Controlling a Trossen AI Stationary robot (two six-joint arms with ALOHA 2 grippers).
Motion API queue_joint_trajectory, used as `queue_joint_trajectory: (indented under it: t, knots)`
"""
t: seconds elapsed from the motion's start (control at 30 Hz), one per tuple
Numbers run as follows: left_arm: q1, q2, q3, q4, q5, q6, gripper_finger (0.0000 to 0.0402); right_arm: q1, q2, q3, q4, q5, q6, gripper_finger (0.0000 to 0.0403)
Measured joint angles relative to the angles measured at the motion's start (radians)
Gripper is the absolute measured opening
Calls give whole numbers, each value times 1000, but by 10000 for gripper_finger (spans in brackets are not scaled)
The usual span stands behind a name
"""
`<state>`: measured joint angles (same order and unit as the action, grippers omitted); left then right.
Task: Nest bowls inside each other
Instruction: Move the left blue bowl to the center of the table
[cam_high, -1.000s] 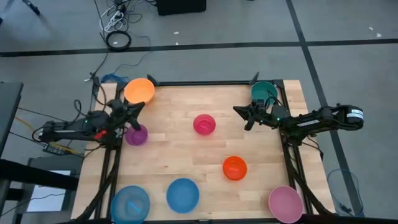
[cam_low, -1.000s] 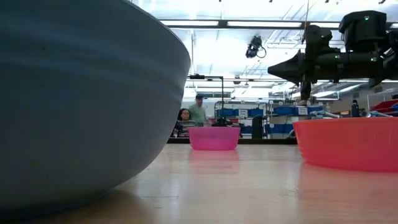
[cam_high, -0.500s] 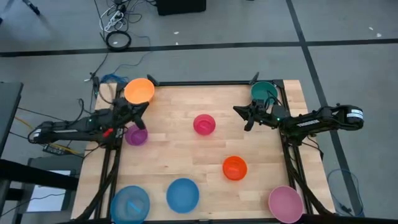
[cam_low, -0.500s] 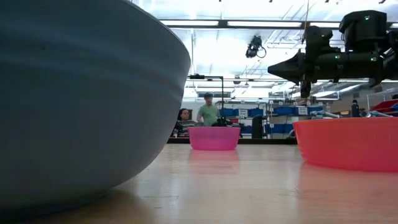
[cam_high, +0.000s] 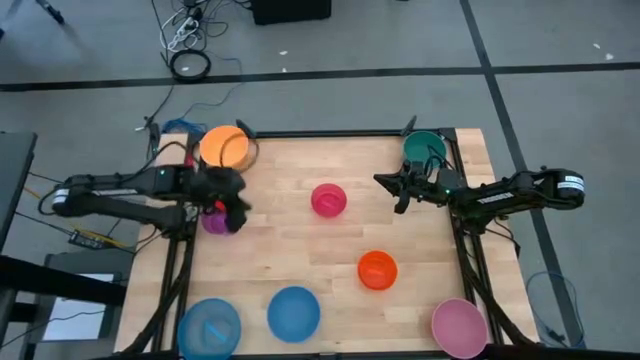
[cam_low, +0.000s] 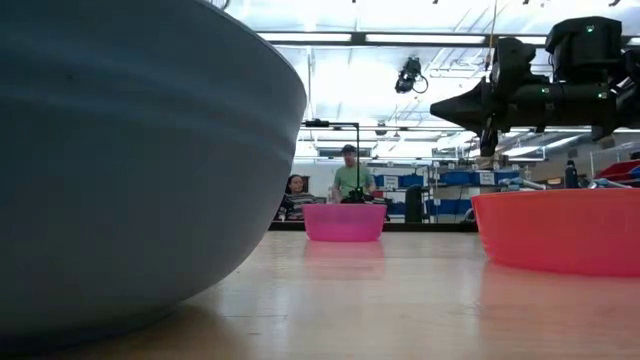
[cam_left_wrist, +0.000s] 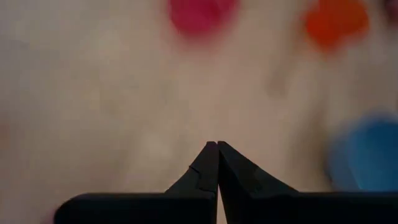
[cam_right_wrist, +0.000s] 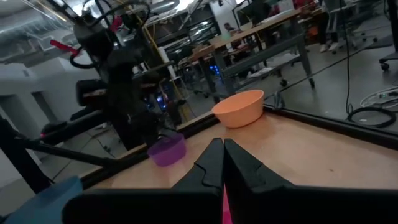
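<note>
Several bowls stand on their bases, apart from one another, on the wooden table (cam_high: 300, 240): yellow-orange (cam_high: 224, 147) and green (cam_high: 424, 146) at the far corners, magenta (cam_high: 328, 200) mid-table, red-orange (cam_high: 377, 269) in the near half, two blue (cam_high: 209, 327) (cam_high: 294, 312) and pale pink (cam_high: 459, 327) along the near edge. The purple bowl (cam_high: 212, 222) is partly hidden under my left gripper (cam_high: 238, 203), which is shut (cam_left_wrist: 213, 144), empty, tipped downward above the table. My right gripper (cam_high: 383, 181) is shut (cam_right_wrist: 219, 142) and empty, level in the air between the green and magenta bowls.
A dark frame runs round the table edge (cam_high: 340, 133). Bare wood lies between the magenta and purple bowls and at mid-table. In the low view a person (cam_low: 349, 175) stands in the room behind the table; the near blue bowl (cam_low: 130, 160) fills that view's left.
My left gripper has swung away from the yellow-orange bowl toward the table's right and near side, sunk a little and tipped from about level to pointing steeply down; it stays shut. In the room behind, a person has walked rightward. My right arm has kept still.
</note>
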<state>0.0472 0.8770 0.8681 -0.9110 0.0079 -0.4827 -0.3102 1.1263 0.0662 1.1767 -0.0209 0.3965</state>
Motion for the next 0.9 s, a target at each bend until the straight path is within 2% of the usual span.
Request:
queue_joint_trajectory:
  t: [0.13,0.33,0.6,0.77,0.9]
  knots:
    - [-109,72,82,-178,154,5,12,0,0,0,0,-1,13,0]
    - [-336,167,94,-236,299,-81,12,0,0,0,0,-1,54,0]
    - [-630,341,94,-175,317,-145,24,0,0,0,0,0,74,0]
    - [-745,447,93,-113,224,-128,59,0,0,0,0,0,87,0]
    - [-795,511,93,-46,172,-145,93,0,0,0,0,0,108,0]
